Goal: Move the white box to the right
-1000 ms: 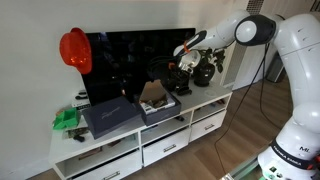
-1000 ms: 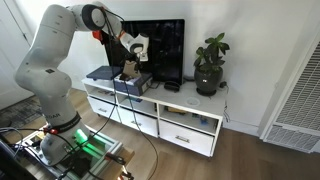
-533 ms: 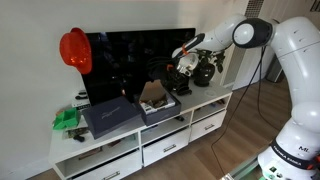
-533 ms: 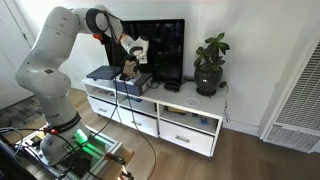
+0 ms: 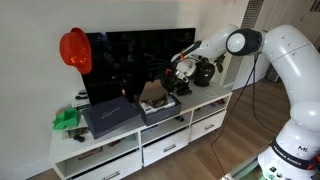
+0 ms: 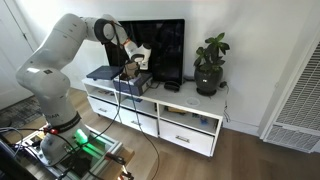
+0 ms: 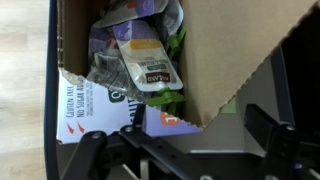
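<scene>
Lowered: end effector (image 5: 173, 79) | over white box (image 5: 158, 108) | jaws seemingly open

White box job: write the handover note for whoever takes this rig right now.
Gripper: open, holding nothing, hovering just above the white box; the wrist view looks down into it at packets.
Box: flaps open, on the white cabinet, beside the dark flat box, in front of the TV.
Done: approach only.
Left: grip the box, shift it right along the cabinet, release.
</scene>
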`<control>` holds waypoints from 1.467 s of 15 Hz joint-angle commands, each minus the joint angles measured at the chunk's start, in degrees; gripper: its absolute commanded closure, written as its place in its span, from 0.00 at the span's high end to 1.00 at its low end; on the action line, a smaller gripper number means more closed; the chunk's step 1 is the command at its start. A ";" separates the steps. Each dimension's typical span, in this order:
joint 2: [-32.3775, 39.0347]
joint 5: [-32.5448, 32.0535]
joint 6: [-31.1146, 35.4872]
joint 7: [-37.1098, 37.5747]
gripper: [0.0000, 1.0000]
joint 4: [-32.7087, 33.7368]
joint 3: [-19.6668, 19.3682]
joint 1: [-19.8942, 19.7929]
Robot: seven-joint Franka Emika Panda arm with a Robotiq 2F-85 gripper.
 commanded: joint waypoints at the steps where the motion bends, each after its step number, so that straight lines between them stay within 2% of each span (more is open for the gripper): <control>1: 4.04 4.47 -1.69 -0.59 1.00 5.43 1.67 -1.70; 8: 7.91 8.47 -8.44 0.51 1.00 10.99 1.58 -2.19; 14: 11.02 8.97 -7.84 2.22 1.00 14.13 0.69 -1.03; 15: 11.44 8.93 -7.95 2.58 0.95 14.51 0.70 -0.99; 16: 11.91 8.85 -7.93 2.81 0.72 14.98 0.69 -0.95; 18: 12.60 8.68 -7.98 3.29 0.69 15.62 0.62 -0.85; 22: 13.42 8.45 -8.31 4.34 0.40 16.63 0.71 -0.76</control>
